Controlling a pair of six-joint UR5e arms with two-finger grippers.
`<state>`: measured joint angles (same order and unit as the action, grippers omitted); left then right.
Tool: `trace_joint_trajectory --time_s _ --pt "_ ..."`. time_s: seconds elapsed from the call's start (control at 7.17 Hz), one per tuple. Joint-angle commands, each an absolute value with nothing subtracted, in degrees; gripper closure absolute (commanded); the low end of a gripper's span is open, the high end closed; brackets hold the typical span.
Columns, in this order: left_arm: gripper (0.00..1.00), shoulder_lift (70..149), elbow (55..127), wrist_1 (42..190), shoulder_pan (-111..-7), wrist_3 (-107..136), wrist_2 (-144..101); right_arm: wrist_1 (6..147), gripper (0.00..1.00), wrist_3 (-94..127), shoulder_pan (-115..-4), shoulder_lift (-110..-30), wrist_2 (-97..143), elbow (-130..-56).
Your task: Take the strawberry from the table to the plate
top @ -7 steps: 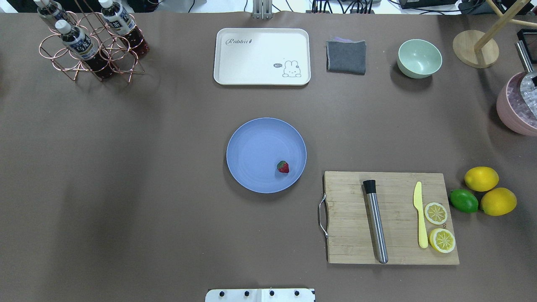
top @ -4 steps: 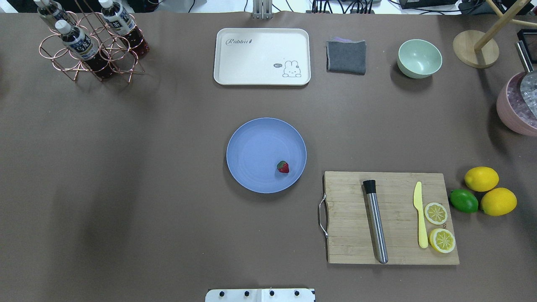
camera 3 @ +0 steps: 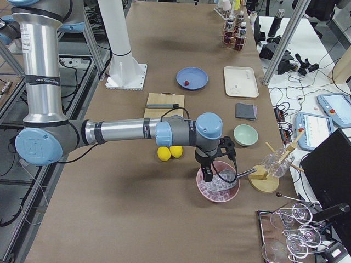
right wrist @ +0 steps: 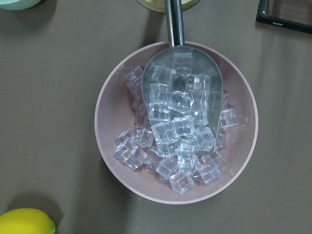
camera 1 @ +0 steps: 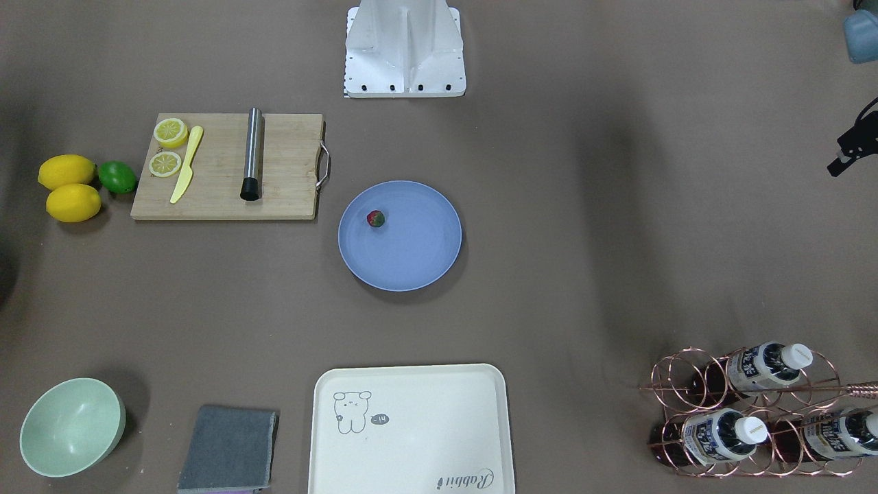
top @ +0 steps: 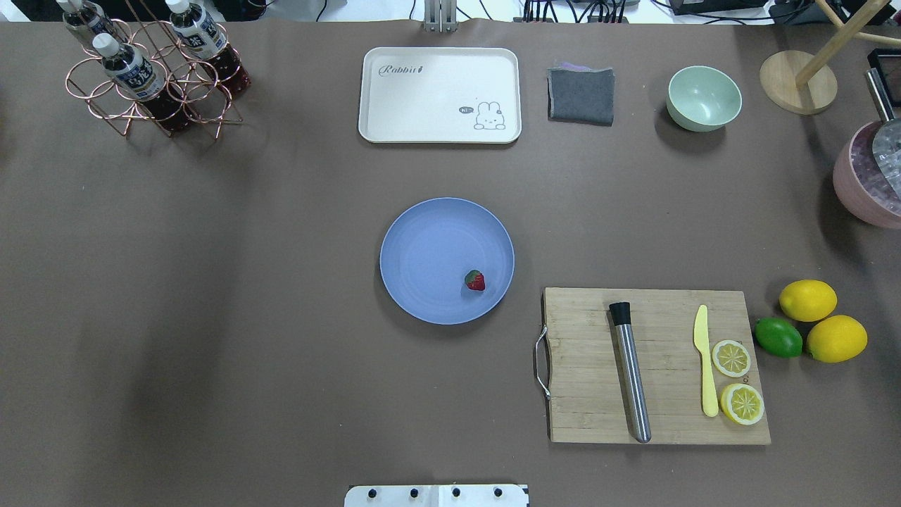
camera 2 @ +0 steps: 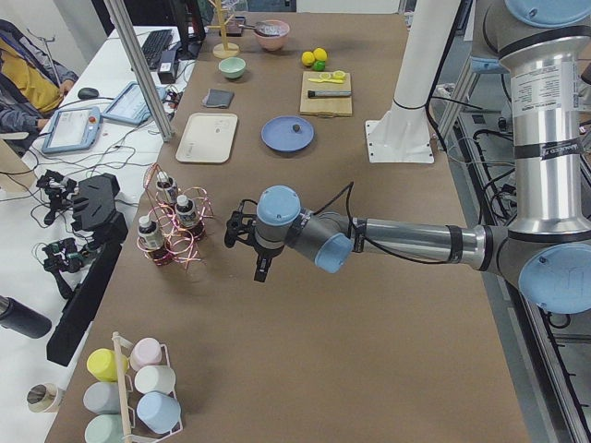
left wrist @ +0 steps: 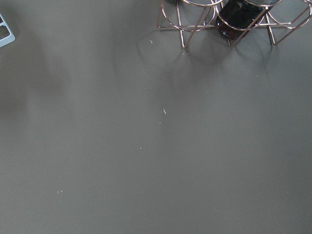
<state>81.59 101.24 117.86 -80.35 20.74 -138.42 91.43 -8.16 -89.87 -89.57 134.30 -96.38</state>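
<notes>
The small dark-red strawberry [top: 475, 280] lies inside the blue-grey plate [top: 422, 232], near the plate's rim on the cutting-board side; the front view shows the same strawberry [camera 1: 375, 218] and plate [camera 1: 411, 261]. The plate rests mid-table [top: 246, 282]. My left gripper [camera 2: 261, 269] hangs over bare table beside the bottle rack, far from the plate; only a dark edge of it [camera 1: 838, 167] shows in the front view, and it is open. My right gripper [camera 3: 207, 176] hovers above a pink ice bowl [right wrist: 102, 117]; it is open too.
A wooden cutting board [top: 584, 394] holds a steel muddler [top: 631, 380], a yellow knife [top: 704, 366] and lemon pieces. Lemons [top: 807, 300] and a lime [top: 778, 336] lie beside it. A cream tray [top: 394, 105], grey cloth [top: 581, 94], green bowl [top: 704, 97] and bottle rack [top: 151, 77] line the far side.
The strawberry and plate have stayed put. Only the look of the ice bowl at the right edge of the overhead view shifts slightly.
</notes>
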Motion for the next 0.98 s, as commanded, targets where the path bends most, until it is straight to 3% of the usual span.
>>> trace_joint_trajectory --time_s 0.0,0.56,0.84 --pt "0.02 81.56 101.51 117.95 -80.42 20.74 -138.16 91.32 0.0 -8.17 -89.91 -89.65 134.3 -96.24" --pt "0.02 82.0 98.97 116.82 -85.24 19.52 -141.06 91.23 0.0 -8.17 -89.91 -89.47 134.74 -96.5" --pt "0.02 80.34 97.82 112.26 -91.03 7.33 -139.41 91.23 0.0 -8.17 -89.91 -89.47 134.65 -96.59"
